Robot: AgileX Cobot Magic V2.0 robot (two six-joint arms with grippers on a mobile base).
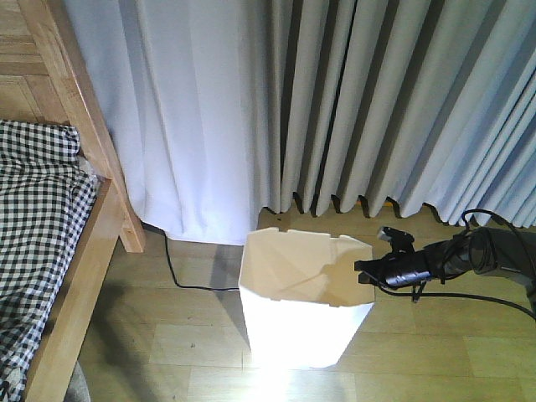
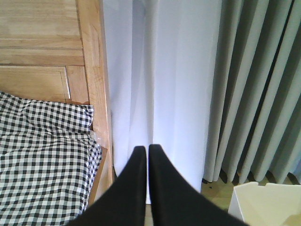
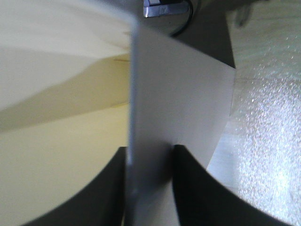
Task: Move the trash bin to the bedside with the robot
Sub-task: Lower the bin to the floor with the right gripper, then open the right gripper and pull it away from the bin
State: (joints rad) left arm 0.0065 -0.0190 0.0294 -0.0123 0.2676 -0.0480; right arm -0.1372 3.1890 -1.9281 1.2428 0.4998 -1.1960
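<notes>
The white faceted trash bin (image 1: 297, 314) stands on the wooden floor, a short way right of the bed (image 1: 38, 226) with its checked bedding and light wooden frame. My right gripper (image 1: 362, 270) reaches in from the right and is shut on the bin's right rim. In the right wrist view the bin wall (image 3: 181, 94) stands between the two black fingers (image 3: 194, 186) of the right gripper (image 3: 150, 153), with the cream inside (image 3: 56, 160) on the left. My left gripper (image 2: 146, 149) is shut and empty, held in the air facing the bed (image 2: 42, 160); a corner of the bin (image 2: 268, 202) shows low right.
Long grey curtains (image 1: 394, 100) and a white curtain (image 1: 193, 109) hang right behind the bin. A black cable (image 1: 177, 278) runs over the floor between the bedpost (image 1: 126, 226) and the bin. The arm's own cables (image 1: 494, 243) loop at the right.
</notes>
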